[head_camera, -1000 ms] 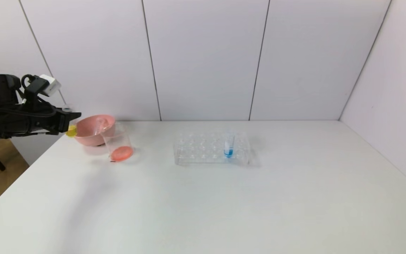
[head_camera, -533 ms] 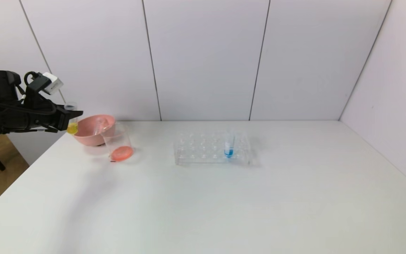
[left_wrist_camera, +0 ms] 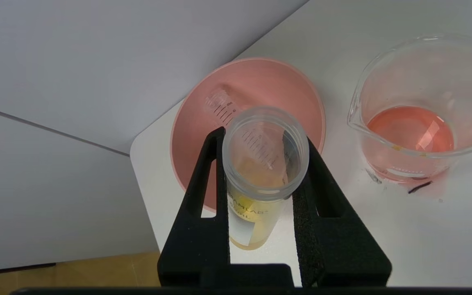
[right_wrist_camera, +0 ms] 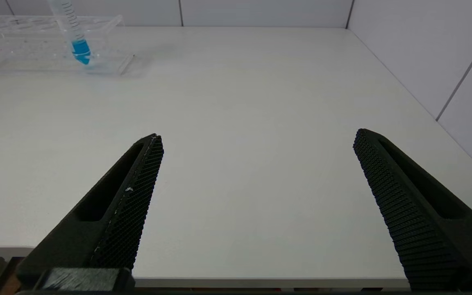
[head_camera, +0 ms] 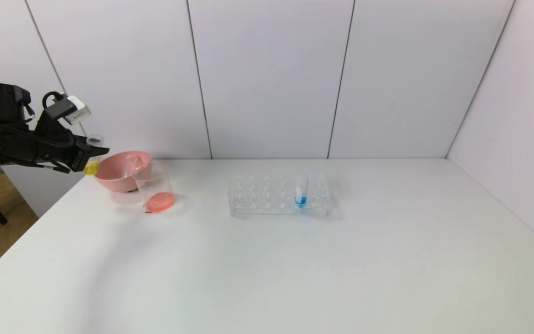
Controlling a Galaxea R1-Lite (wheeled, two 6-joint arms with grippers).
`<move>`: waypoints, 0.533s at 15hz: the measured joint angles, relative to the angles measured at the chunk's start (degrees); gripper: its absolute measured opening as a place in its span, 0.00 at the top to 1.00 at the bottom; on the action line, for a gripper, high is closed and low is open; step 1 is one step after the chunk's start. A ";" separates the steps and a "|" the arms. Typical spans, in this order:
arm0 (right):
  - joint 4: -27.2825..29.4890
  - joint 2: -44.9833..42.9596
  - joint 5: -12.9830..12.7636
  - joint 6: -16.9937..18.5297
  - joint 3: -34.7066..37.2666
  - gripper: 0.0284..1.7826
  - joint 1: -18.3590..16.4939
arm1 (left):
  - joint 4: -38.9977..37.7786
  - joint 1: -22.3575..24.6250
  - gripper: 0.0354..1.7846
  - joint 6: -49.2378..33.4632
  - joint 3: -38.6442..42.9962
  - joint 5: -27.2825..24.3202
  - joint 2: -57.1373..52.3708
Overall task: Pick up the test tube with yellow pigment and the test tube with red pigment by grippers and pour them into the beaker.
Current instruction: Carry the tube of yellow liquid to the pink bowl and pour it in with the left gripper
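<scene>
Only readable bit is "AMLAB", partly cut off, on the test tube with yellow pigment (left_wrist_camera: pixel 256 192); graduation marks carry no legible numbers.

We are seeing pink bowl (head_camera: pixel 123 171) sitting at table (head_camera: pixel 267 269) far left corner; clear rack (head_camera: pixel 278 195) holding blue-liquid tube (head_camera: pixel 301 191) upright mid-table.

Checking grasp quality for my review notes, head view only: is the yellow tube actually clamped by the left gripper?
Observer: Yes. The left gripper has its jaws pressed on both sides of the yellow tube, mouth up.
Operator: Anything inside the pink bowl?
Observer: An empty graduated tube lies in the pink bowl.
Operator: And the right gripper?
Observer: The right gripper hangs over the near edge of the table, jaws wide open.
</scene>
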 joint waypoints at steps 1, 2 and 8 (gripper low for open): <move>0.00 0.00 0.00 -0.02 0.00 0.05 0.00 | 2.29 0.00 0.76 1.62 -1.43 -0.30 0.16; 0.00 0.00 0.00 -0.02 0.00 0.05 0.00 | 3.99 -0.07 0.76 2.80 -2.71 -1.71 0.35; 0.00 0.00 0.02 0.00 0.00 0.05 0.00 | 7.88 -0.32 0.76 7.49 -7.56 -9.95 2.18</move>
